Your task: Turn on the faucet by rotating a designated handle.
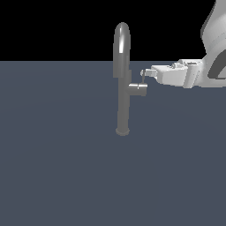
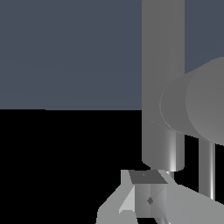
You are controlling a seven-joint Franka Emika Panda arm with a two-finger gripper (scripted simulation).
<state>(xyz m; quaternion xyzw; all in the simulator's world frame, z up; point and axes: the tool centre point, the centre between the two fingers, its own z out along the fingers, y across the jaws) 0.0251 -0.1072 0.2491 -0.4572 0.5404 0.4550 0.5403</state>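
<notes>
My tool (image 1: 145,73) reaching level from the exterior view's right, at the handle (image 1: 143,78) top, jaw state I cannot tell, faucet (image 1: 122,79) upright mid-bench (image 1: 53,154), handle on its right-side stub

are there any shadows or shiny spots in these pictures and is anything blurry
Exterior view: no shadow falls on the floor; a bright streak runs down the faucet spout; edges look sharp. Wrist view: the column shows soft vertical glare low down; nothing is blurred, though close parts loom large.

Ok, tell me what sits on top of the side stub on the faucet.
On the stub of the faucet stands the handle, a thin rod pointing up. The gripper is at its upper end; whether the fingertips touch it cannot be seen.
</notes>
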